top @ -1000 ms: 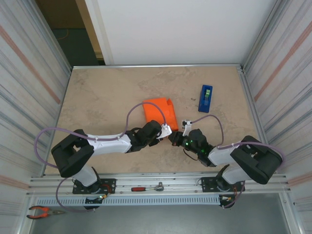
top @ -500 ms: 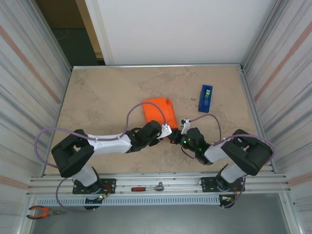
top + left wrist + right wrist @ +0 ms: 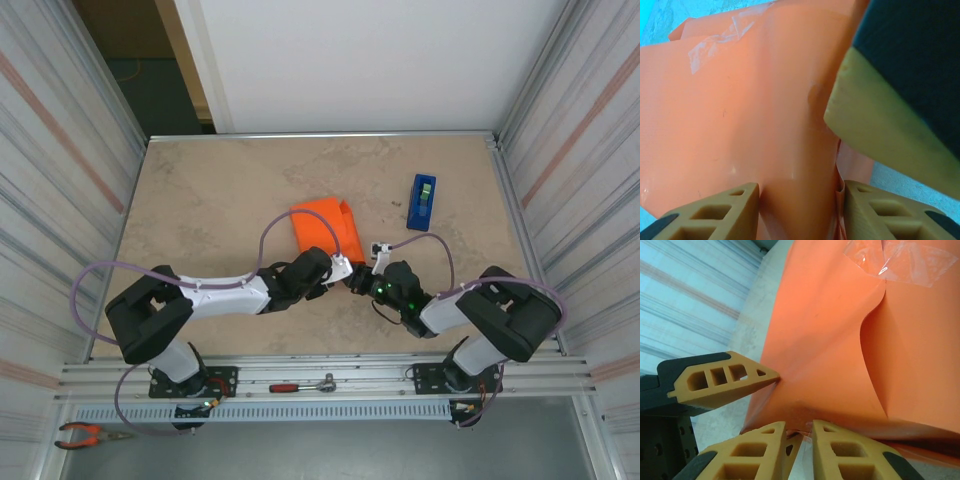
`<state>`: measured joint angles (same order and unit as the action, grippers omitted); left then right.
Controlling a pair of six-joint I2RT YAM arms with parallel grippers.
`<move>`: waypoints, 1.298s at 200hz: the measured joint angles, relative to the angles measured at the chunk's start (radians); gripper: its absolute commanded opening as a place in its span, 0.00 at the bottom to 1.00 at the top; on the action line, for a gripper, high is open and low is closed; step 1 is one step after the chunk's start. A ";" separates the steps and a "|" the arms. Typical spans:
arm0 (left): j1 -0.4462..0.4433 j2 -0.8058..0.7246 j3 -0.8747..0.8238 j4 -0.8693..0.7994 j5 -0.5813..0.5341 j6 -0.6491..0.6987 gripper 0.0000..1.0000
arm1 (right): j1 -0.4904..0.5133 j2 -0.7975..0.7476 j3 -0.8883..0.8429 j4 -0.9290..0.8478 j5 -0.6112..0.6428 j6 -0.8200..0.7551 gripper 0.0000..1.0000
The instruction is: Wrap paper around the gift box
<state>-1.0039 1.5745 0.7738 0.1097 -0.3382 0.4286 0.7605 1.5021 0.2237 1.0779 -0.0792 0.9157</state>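
The orange paper (image 3: 322, 230) lies folded into a parcel at the table's middle; the gift box is hidden inside it. My left gripper (image 3: 347, 266) meets the parcel's near right corner. In the left wrist view its jaws (image 3: 800, 192) are about half open around a bulging fold of the paper (image 3: 765, 100), which touches both fingers. My right gripper (image 3: 357, 283) faces it from the right. Its jaws (image 3: 799, 426) stand slightly open, a paper corner tip loose in the narrow gap under the paper (image 3: 840, 340). A left finger (image 3: 725, 380) presses the same corner. Clear tape (image 3: 900, 260) holds a seam.
A blue tape dispenser (image 3: 421, 202) stands to the back right of the parcel. A red-handled ratchet (image 3: 300, 385) lies on the front rail, and pliers (image 3: 85, 433) at the bottom left. Metal walls close both sides of the table.
The right jaws have parted a little from shut, and the right arm's elbow has swung in towards the parcel. The left jaws have narrowed slightly on the fold.
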 measured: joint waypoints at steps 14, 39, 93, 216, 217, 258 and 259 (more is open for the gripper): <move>0.000 0.000 0.000 0.001 0.000 0.000 0.44 | 0.000 -0.019 0.000 -0.028 0.000 0.000 0.25; 0.000 0.000 0.000 0.000 0.000 0.000 0.42 | -0.002 -0.037 0.001 -0.066 0.003 0.000 0.26; 0.000 0.000 0.000 0.000 0.000 0.000 0.42 | -0.003 -0.038 0.008 -0.086 0.001 0.000 0.28; 0.000 0.000 0.000 0.001 0.001 0.000 0.41 | -0.003 -0.064 0.008 -0.114 -0.008 0.000 0.35; 0.000 0.000 0.000 0.001 0.001 0.000 0.41 | -0.003 -0.064 0.008 -0.114 -0.008 0.000 0.35; 0.000 0.000 0.000 0.001 0.001 0.000 0.41 | -0.003 -0.064 0.008 -0.115 -0.007 0.000 0.35; 0.000 0.000 0.000 0.001 0.001 0.000 0.41 | -0.004 -0.064 0.008 -0.115 -0.007 0.000 0.35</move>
<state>-1.0039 1.5745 0.7742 0.1104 -0.3370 0.4286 0.7567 1.4380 0.2321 0.9627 -0.0864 0.9161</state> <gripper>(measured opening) 0.413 0.350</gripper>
